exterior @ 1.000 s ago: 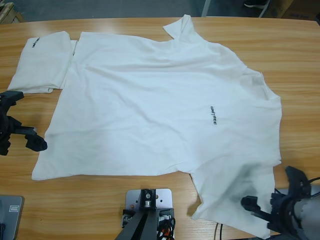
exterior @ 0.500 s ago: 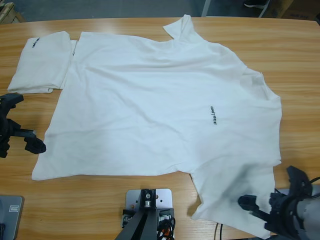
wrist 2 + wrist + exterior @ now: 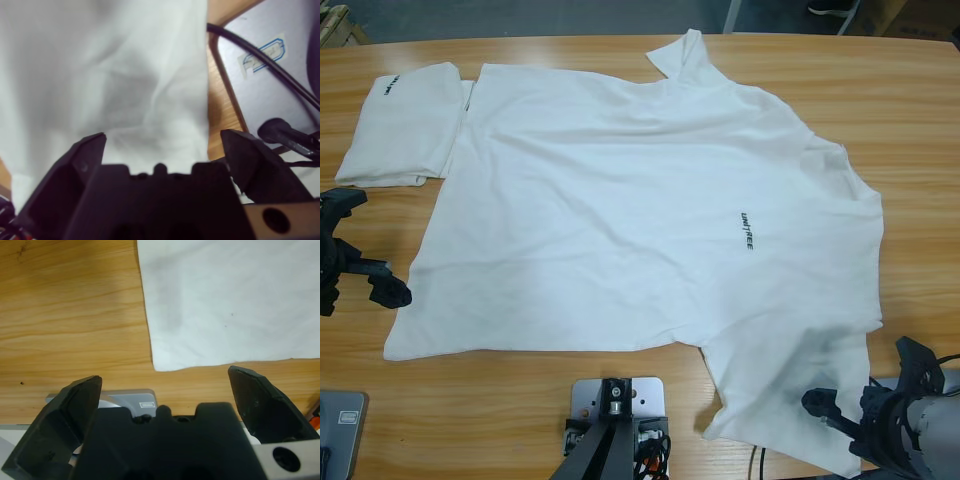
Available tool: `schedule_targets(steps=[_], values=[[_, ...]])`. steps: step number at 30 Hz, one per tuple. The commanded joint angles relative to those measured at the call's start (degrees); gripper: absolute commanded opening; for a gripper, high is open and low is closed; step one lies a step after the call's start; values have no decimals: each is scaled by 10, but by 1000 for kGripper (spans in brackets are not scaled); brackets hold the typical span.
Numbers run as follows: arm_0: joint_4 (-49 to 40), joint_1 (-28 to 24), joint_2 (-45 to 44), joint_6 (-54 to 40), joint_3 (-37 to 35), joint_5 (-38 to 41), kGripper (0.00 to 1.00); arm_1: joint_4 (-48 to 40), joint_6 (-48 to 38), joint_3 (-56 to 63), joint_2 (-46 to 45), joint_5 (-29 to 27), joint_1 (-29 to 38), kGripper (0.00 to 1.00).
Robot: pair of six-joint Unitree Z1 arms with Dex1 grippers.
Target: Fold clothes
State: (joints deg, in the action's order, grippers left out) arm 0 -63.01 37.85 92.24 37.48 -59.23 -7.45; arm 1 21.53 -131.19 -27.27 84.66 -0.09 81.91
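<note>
There, spread T-shirt [image 3: 650,210] (sleeve) beneath open right hand [image 3: 870,400].

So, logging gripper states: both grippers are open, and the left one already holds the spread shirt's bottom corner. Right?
Not quite. The left gripper is open but holds nothing: in the left wrist view the spread shirt has its corner lying on the table beyond the jaws. The right gripper is open too.

You have the spread T-shirt [image 3: 640,220] lying flat across the middle of the tabletop [image 3: 910,120], the folded T-shirt [image 3: 405,120] just beside its far left corner. Your left pincer [image 3: 360,245] sits left of its hem; your right pincer [image 3: 870,395] stands at its near right sleeve.
</note>
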Motion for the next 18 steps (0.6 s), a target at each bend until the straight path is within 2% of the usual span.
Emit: schedule_targets(steps=[1, 5, 9, 14, 18], values=[[-1, 3, 9, -3, 9, -6, 1000, -36, -16, 33, 4, 15, 3, 936], [-1, 3, 11, -2, 9, -6, 1000, -61, -16, 40, 19, 15, 3, 936], [-1, 3, 12, -1, 9, -6, 1000, -110, -16, 50, 46, 17, 7, 889], [-1, 3, 12, 1, 8, -6, 1000, -112, -24, 60, 38, 22, 13, 885], [-1, 3, 14, 2, 3, -5, 1000, -111, -23, 62, 27, 20, 16, 749]])
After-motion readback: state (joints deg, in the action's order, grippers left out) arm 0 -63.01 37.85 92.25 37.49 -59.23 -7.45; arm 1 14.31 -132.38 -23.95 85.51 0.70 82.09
